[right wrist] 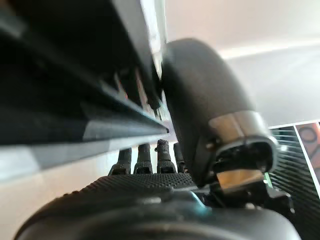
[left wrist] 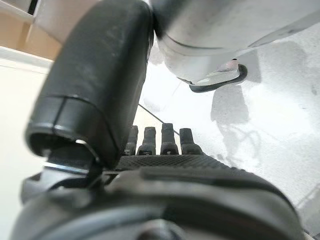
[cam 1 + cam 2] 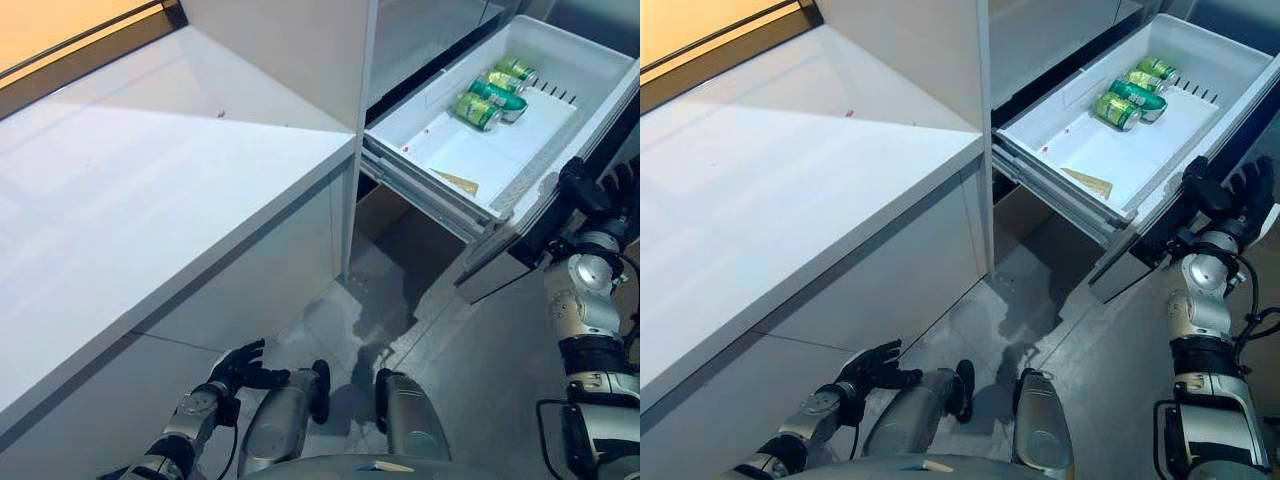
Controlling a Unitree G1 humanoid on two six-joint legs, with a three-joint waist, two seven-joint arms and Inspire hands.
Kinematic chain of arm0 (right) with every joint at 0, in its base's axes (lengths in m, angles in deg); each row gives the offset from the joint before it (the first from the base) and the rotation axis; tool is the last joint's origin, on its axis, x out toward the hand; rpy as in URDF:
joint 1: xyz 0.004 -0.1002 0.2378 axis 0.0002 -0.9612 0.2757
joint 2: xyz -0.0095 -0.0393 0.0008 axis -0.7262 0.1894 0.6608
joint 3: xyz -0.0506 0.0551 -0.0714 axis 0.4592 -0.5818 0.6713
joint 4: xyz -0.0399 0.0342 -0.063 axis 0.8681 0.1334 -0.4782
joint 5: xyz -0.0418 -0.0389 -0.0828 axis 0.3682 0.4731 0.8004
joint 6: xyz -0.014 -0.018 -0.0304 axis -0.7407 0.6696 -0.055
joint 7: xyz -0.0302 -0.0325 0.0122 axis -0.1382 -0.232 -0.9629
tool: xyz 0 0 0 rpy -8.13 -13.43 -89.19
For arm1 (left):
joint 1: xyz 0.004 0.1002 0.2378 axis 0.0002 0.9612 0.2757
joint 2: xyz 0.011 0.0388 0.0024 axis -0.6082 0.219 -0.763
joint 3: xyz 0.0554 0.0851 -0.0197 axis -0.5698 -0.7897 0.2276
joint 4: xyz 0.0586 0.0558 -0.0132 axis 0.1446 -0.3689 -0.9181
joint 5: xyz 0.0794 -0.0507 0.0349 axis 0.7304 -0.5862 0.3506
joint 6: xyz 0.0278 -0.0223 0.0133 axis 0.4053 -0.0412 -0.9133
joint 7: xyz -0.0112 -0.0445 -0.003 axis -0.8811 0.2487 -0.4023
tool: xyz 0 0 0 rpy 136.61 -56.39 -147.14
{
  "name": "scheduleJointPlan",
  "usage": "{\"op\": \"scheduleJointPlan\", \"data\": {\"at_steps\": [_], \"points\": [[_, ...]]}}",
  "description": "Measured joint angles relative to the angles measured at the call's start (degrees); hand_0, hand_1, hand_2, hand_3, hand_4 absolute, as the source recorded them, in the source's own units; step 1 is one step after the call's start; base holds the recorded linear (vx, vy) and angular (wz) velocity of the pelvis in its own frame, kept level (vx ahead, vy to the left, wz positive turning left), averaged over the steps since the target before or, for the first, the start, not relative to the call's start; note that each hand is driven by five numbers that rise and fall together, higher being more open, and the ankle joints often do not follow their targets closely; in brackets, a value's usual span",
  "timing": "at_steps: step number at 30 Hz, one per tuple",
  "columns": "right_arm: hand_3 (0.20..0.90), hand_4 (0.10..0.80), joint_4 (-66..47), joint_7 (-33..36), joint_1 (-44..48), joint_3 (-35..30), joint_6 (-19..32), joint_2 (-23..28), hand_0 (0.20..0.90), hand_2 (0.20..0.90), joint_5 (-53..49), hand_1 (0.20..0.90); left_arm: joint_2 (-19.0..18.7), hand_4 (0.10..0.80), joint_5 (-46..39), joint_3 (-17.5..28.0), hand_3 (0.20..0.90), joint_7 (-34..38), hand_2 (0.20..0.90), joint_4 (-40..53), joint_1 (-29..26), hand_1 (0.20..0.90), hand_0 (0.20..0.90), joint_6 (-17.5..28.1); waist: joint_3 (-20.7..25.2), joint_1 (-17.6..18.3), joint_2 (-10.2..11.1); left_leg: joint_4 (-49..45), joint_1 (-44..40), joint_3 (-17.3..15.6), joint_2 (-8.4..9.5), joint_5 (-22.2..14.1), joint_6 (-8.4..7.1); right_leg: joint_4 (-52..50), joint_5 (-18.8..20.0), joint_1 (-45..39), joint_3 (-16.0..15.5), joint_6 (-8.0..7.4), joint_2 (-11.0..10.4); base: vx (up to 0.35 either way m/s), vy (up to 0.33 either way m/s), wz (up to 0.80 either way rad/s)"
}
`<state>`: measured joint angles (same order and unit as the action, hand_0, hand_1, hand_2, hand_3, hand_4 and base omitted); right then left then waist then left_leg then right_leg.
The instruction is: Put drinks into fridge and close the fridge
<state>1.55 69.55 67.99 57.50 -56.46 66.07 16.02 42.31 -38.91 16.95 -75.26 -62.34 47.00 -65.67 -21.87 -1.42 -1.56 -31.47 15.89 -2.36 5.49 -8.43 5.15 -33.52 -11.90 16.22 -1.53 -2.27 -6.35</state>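
At drawer [image 3: 560, 45] front: right robot hand [image 3: 1230, 195] fingers straight | cans [image 3: 490, 95] inside, close together

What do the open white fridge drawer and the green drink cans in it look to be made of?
The open white fridge drawer looks like glossy moulded plastic: smooth walls, rounded corners, soft sheen. The green drink cans look like thin printed metal, judging by their silvery ends, though that is less certain.
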Motion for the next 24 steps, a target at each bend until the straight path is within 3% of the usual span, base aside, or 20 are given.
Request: {"op": "scheduleJointPlan", "data": {"at_steps": [6, 12, 24], "points": [[0.9, 0.8, -0.32, -8.35, 1.37, -1.25, 1.87, -1.07, 0.9, 0.9, -8.41, 0.9, -0.28, 0.8, -1.31, 0.49, 0.9, -0.02, 0.9, 1.58, -0.22, 0.9, 0.9, 1.56, -1.72, 0.32, -0.07, -3.55, 4.0, -0.26, 0.62, -0.26, 0.45, -3.91, -0.14, 4.23, 1.25, -0.23, -0.16, -0.04, 0.031, -0.08], [0.9, 0.8, -0.65, -12.28, 2.95, -0.65, 1.0, -1.87, 0.9, 0.9, -8.47, 0.9, 0.16, 0.8, -1.6, 1.31, 0.9, 0.2, 0.9, 1.56, -0.22, 0.9, 0.9, 2.5, -2.71, 0.51, 0.02, -4.37, 4.98, 0.3, 0.72, -0.24, 0.4, -4.78, -0.13, 5.37, 1.35, -0.24, 0.14, 0.025, 0.005, -0.04], [0.9, 0.8, -2.9, -24.29, 2.68, 3.74, -6.41, -0.87, 0.9, 0.9, -5.67, 0.9, 0.87, 0.8, -1.33, 1.47, 0.9, 1.02, 0.9, 1.32, 1.06, 0.9, 0.9, 3.59, -3.06, 1.25, 0.68, -0.7, 1.9, 4.24, 0.59, 0.98, -1.4, -0.23, 0.61, 0.55, -2.1, 0.84, 0.83, 0.067, -0.036, 0.07]]}}
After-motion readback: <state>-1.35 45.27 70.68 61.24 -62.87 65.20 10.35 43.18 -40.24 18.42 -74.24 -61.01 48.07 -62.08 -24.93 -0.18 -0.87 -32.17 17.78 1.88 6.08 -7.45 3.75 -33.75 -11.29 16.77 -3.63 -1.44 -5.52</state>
